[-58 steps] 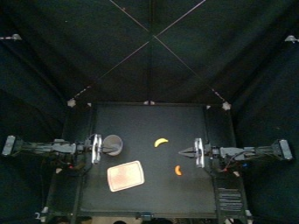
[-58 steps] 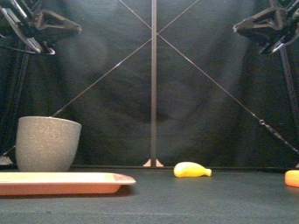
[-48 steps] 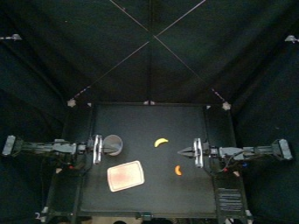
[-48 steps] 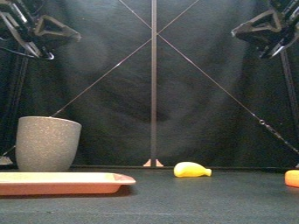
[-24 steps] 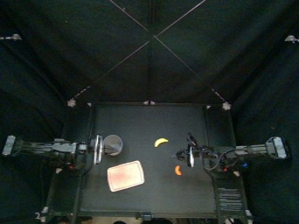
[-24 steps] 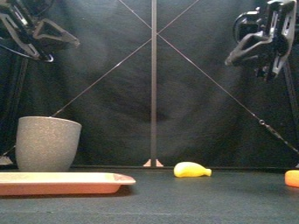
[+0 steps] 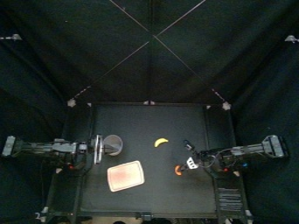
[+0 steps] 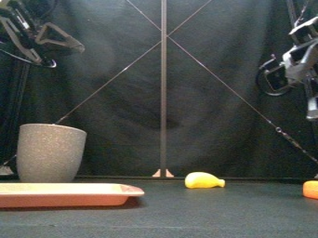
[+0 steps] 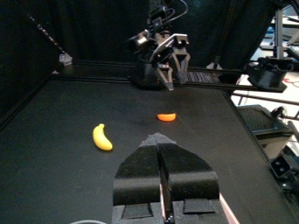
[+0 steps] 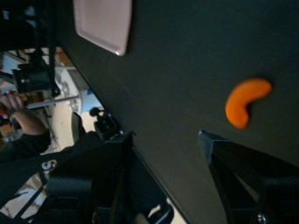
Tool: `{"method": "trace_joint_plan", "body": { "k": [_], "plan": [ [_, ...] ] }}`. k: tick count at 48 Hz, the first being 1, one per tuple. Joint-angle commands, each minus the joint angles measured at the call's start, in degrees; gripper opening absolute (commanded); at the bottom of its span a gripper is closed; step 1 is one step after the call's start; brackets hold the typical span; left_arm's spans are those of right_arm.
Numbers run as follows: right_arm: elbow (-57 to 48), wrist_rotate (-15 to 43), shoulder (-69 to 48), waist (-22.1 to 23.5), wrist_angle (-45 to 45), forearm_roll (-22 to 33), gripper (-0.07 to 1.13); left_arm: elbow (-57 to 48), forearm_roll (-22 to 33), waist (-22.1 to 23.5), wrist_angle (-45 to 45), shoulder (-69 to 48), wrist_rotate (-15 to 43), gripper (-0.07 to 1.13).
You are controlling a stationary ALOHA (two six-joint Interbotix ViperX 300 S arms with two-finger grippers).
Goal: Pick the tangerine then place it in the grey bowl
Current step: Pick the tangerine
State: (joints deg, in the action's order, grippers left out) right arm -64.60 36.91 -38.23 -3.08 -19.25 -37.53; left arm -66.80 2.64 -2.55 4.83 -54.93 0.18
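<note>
The tangerine (image 7: 177, 170), a small orange wedge, lies on the table right of the middle; it shows at the right edge of the front view (image 8: 311, 189) and in both wrist views (image 9: 167, 116) (image 10: 246, 101). The grey speckled bowl (image 7: 114, 144) (image 8: 51, 152) stands at the left. My right gripper (image 7: 191, 161) (image 8: 288, 74) (image 10: 163, 144) hangs open above and just right of the tangerine, tilted down toward it, holding nothing. My left gripper (image 7: 96, 147) (image 8: 44, 42) (image 9: 162, 144) rests high at the left beside the bowl, shut and empty.
A yellow banana (image 7: 163, 142) (image 8: 204, 180) (image 9: 103, 136) lies mid-table behind the tangerine. The flat pink tray (image 7: 125, 177) (image 8: 62, 193) (image 10: 105, 24) sits front left, in front of the bowl.
My right arm has swung inward and tipped downward, bringing its open gripper lower and over the tangerine. The left arm and the objects have stayed put.
</note>
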Motion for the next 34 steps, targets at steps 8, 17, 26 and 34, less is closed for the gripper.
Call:
{"method": "trace_joint_plan", "body": {
  "k": [8,17,26,34],
  "plan": [
    [2.6,6.6,4.3,-2.6,-8.7,4.6,0.93,0.8,-0.2,-1.2,0.2,0.4,0.0,0.10],
    [5.9,14.5,13.5,-2.6,-14.4,15.1,0.93,0.6,-0.2,-1.2,0.2,0.4,0.0,0.10],
    [10.8,24.0,19.2,-3.9,-12.0,27.1,0.93,0.2,-0.2,-1.2,0.2,0.4,0.0,0.10],
    [11.3,30.9,20.2,-4.2,-10.1,34.5,0.93,-0.7,-0.1,-1.2,0.2,0.3,0.0,0.10]
  ]
}}
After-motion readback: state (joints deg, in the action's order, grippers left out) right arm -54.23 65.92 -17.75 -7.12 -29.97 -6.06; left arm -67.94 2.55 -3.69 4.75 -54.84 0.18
